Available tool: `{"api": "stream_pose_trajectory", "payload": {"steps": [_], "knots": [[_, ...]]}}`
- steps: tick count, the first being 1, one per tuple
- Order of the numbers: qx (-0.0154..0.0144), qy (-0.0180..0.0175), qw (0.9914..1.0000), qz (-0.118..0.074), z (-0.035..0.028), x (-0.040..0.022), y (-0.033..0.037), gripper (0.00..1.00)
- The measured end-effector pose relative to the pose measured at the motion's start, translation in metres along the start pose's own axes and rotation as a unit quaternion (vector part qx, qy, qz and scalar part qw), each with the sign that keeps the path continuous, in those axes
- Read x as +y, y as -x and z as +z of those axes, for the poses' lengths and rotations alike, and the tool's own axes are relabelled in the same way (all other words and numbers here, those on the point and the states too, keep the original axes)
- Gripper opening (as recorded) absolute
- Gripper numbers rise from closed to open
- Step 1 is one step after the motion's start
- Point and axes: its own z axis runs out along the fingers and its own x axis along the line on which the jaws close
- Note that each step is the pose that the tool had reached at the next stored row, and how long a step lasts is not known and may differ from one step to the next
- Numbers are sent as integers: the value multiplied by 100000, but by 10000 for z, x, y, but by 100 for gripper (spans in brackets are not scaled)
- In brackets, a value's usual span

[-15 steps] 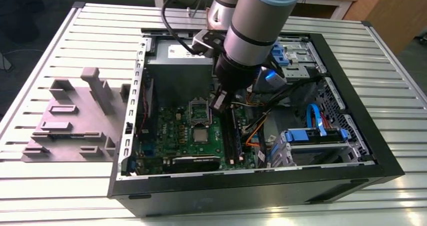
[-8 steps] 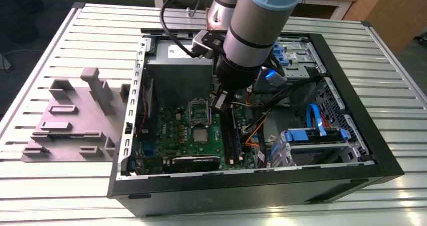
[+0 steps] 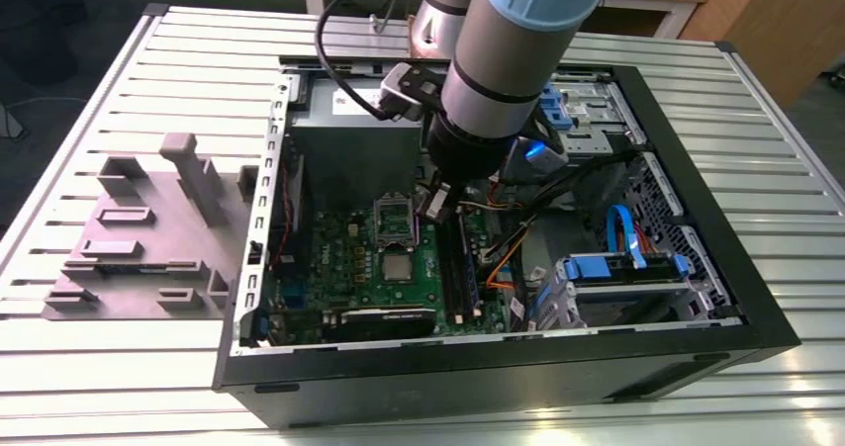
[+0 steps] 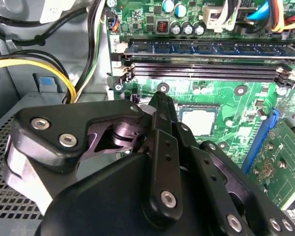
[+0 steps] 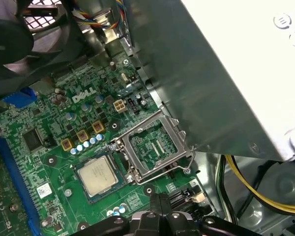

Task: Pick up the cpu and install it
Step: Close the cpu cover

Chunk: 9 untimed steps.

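Silvery cpu [image 5: 97, 176] sits flat in its socket on the green motherboard [image 5: 64, 128], also visible in the exterior view [image 3: 398, 266] and second wrist view [image 4: 198, 120]. Hinged socket frame [image 5: 155, 147] stands flipped open just beside the chip, on the far side in the exterior view. Gripper [image 3: 433, 206] hangs above the board near that frame, apart from the chip; fingers [image 4: 163, 115] pressed together, holding nothing. RAM slots [image 4: 206, 69] run along the exterior view's right of the socket. Grey plastic tray [image 3: 145, 233] rests outside the PC case [image 3: 713, 308], at the exterior view's left, on the slatted table [image 3: 79, 130].
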Motion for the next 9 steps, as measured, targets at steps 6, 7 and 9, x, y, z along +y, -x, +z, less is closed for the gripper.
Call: {"api": "stream_pose_trajectory", "payload": {"steps": [6,7,9], "knots": [[-78,-93,100000,-7,8,0,-1,10],[-218,-249,99999,-27,14,4,-3,10],[-568,-662,99996,-65,24,17,-11,10]]}}
